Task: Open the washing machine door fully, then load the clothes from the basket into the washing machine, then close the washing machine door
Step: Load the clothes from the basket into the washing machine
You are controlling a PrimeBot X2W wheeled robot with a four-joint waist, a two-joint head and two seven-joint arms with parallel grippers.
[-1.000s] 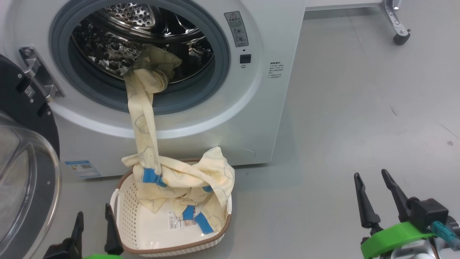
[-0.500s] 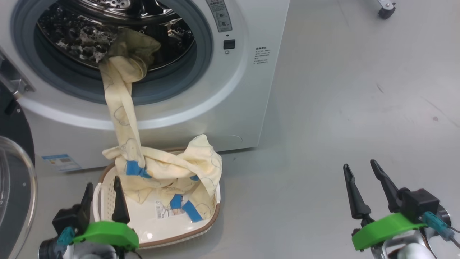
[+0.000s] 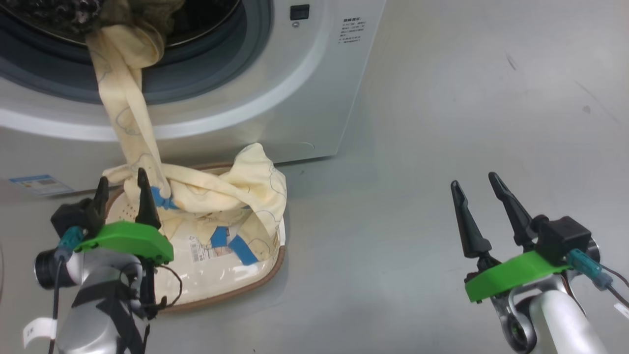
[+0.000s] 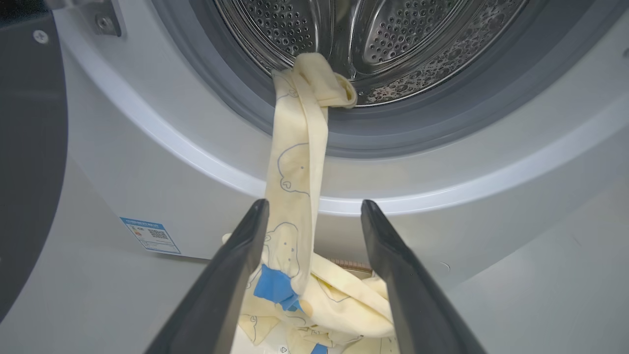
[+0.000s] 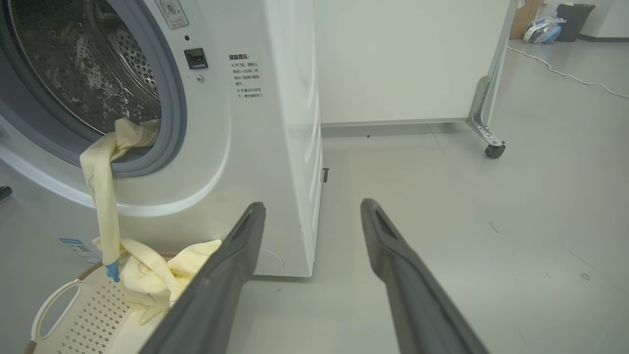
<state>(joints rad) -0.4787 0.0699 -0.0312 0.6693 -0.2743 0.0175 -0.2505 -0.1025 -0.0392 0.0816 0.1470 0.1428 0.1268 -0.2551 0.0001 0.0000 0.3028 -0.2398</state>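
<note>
The clothes trail from drum to basket in wrist views; left gripper, right gripper gape empty.

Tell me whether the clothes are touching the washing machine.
Touching. The left wrist view shows the clothes draped over the grey ring of the washing machine.

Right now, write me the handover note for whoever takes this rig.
Left pincer: open, empty, at the basket, beside the hanging strip of the clothes.
Right pincer: open, empty, above the floor on the right.
Done: washing machine door open; one end of the clothes lies in the drum.
Left: the rest trails down into the basket; load it, then close the door.
</note>
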